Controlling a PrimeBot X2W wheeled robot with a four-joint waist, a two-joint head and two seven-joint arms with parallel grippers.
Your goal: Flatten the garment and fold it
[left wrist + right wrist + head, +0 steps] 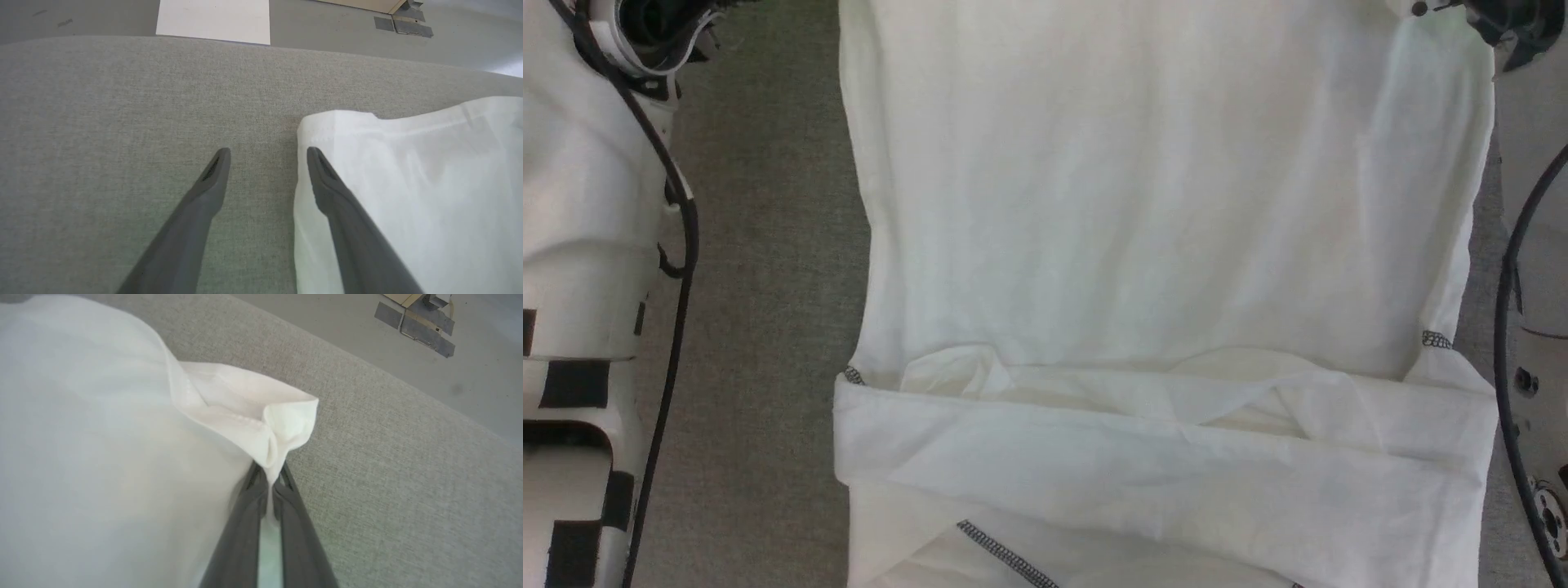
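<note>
The right claw (269,473) is clenched on a bunched corner of the garment (102,457), at the middle of the right wrist view. The cloth puffs out above its tips. The left claw (267,157) is released, with fingers spread. The one at frame left is over the bare grey bench (122,122), the one at frame right over the garment's edge; whether it touches, I cannot tell. In the head view the garment lies spread across the frame's middle, its lower part folded in a band, with a zigzag seam (1005,555) at the bottom.
</note>
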